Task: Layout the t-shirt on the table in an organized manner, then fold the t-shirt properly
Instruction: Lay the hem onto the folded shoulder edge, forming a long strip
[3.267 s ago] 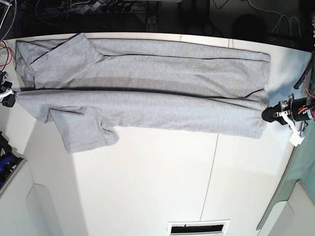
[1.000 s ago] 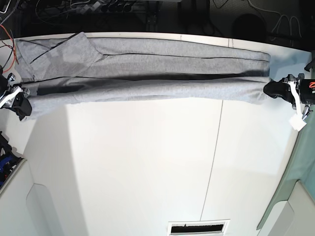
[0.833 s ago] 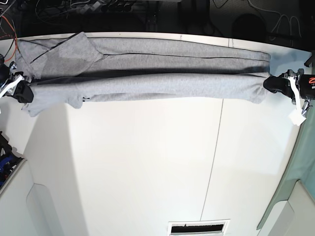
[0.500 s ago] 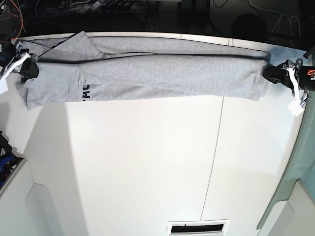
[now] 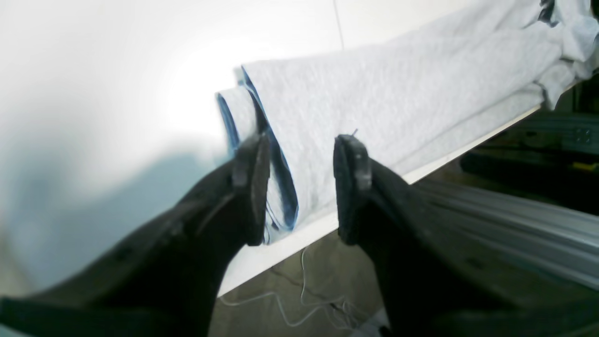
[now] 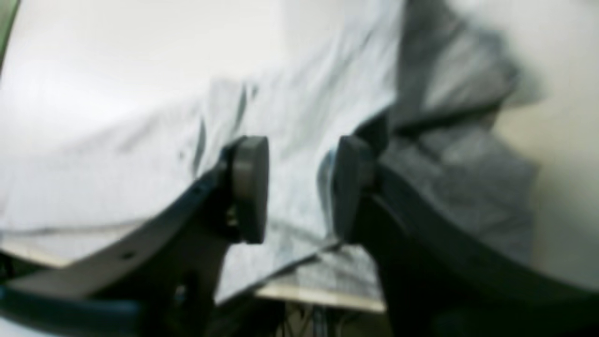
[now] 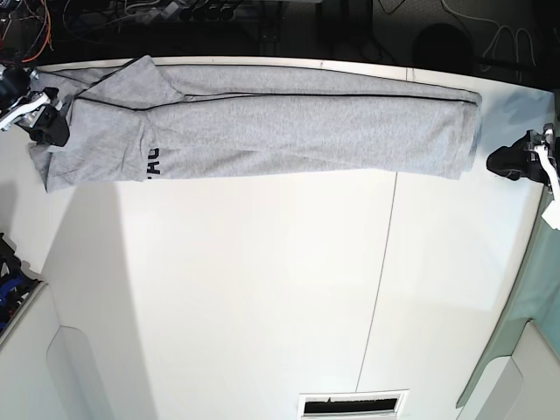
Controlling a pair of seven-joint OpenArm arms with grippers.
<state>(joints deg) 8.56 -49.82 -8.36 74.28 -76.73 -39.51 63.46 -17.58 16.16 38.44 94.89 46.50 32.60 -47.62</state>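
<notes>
The grey t-shirt (image 7: 289,131) lies folded lengthwise in a long band along the far edge of the white table (image 7: 262,289). A bit of black lettering (image 7: 153,162) shows near its left end. My right gripper (image 7: 51,128) is open over the shirt's left end; the blurred right wrist view shows the gripper (image 6: 299,187) with cloth (image 6: 299,117) under and between the parted jaws. My left gripper (image 7: 497,161) is open and just clear of the shirt's right end. In the left wrist view this gripper (image 5: 302,145) faces the folded hem (image 5: 374,103) at the table's edge.
A thin dark seam (image 7: 378,280) runs across the table. Cables (image 7: 175,13) hang in the dark space beyond the far edge. A slotted vent (image 7: 353,405) sits at the near edge. A green sheet (image 7: 525,332) lies at the right. White panels (image 7: 52,367) stand at the lower left.
Both grippers carried the shirt's near layer over to the far edge, folding it in half. Both have let go, and the left gripper has drawn back to the right.
</notes>
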